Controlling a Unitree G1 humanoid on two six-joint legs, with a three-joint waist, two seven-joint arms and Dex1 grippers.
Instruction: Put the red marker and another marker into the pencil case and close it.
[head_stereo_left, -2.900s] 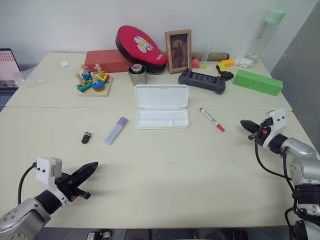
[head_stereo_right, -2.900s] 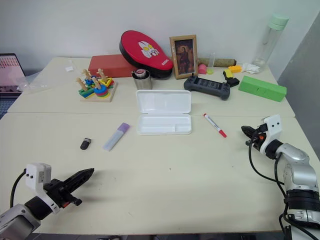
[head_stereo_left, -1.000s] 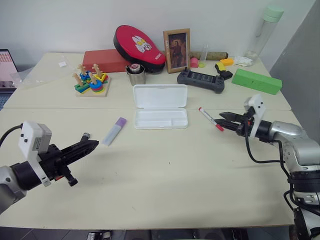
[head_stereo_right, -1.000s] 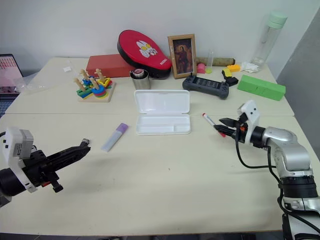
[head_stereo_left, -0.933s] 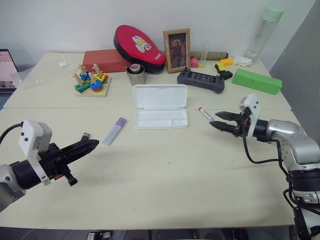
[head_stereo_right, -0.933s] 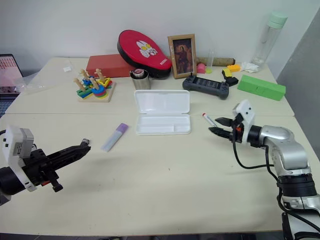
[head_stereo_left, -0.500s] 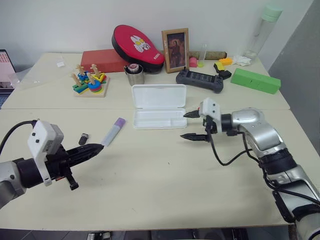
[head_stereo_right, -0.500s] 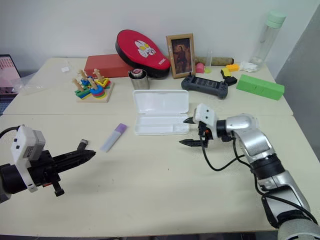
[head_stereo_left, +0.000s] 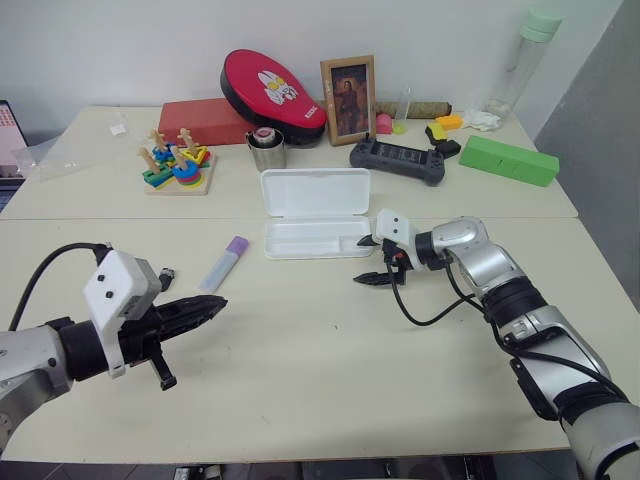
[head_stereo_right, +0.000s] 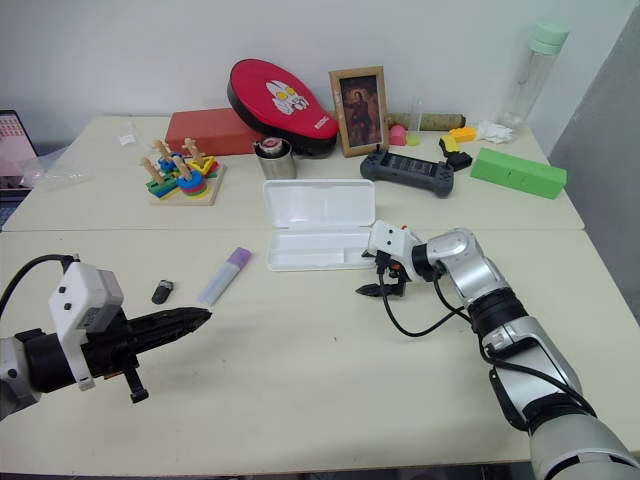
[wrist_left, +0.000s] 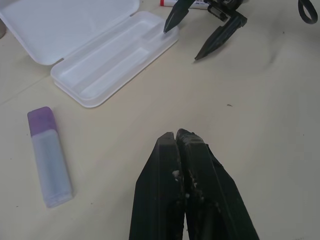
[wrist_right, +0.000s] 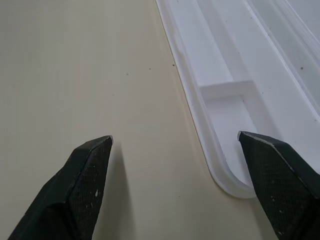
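Note:
The pencil case (head_stereo_left: 315, 212) lies open in the middle of the table, its lid folded back and its divided tray empty. My right gripper (head_stereo_left: 362, 262) is open at the tray's right front corner. One finger (wrist_right: 280, 170) is over that corner and the other (wrist_right: 80, 185) over bare table. The red marker (wrist_left: 170, 2) lies just behind that gripper, and my right arm hides it in the head views. The lavender marker (head_stereo_left: 225, 262) lies left of the case. My left gripper (head_stereo_left: 218, 303) is shut and empty, hovering near the front left, pointing towards the case.
A small black object (head_stereo_left: 165, 272) lies left of the lavender marker. Along the back stand a wooden stacking toy (head_stereo_left: 175, 168), a red box (head_stereo_left: 205, 120), a metal cup (head_stereo_left: 265, 150), a picture frame (head_stereo_left: 347, 87), a black controller (head_stereo_left: 400, 160), a green box (head_stereo_left: 510, 160) and a bottle (head_stereo_left: 525, 50).
My right gripper has opened wide and swung left past the red marker to the case's right front corner. My left gripper stays shut and has edged slightly right. The camera has shifted.

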